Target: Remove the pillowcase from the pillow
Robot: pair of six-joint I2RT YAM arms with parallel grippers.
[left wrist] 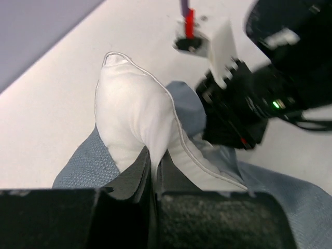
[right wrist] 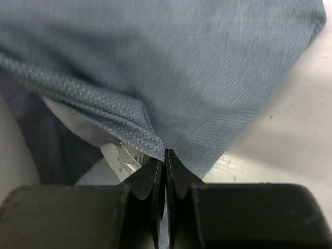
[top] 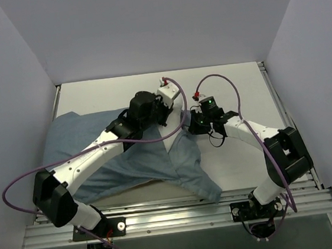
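Note:
The pillowcase (top: 158, 161) lies spread grey-blue across the left and middle of the table, its dull inside showing. The white pillow is mostly hidden inside it in the top view. My left gripper (top: 164, 114) is shut on a white piped corner of the pillow (left wrist: 135, 114), which sticks out of the pillowcase (left wrist: 83, 161); the fingers (left wrist: 137, 174) pinch the white fabric. My right gripper (top: 191, 125) is right beside it and is shut on a hem of the pillowcase (right wrist: 181, 67). A small white tag (right wrist: 122, 158) shows just left of its jaws.
The white table (top: 234, 93) runs to the back and right. Purple cables (top: 221, 80) loop over both wrists. Metal rails (top: 182, 218) line the near edge, and the pillowcase hangs close to them. Grey walls close in the sides.

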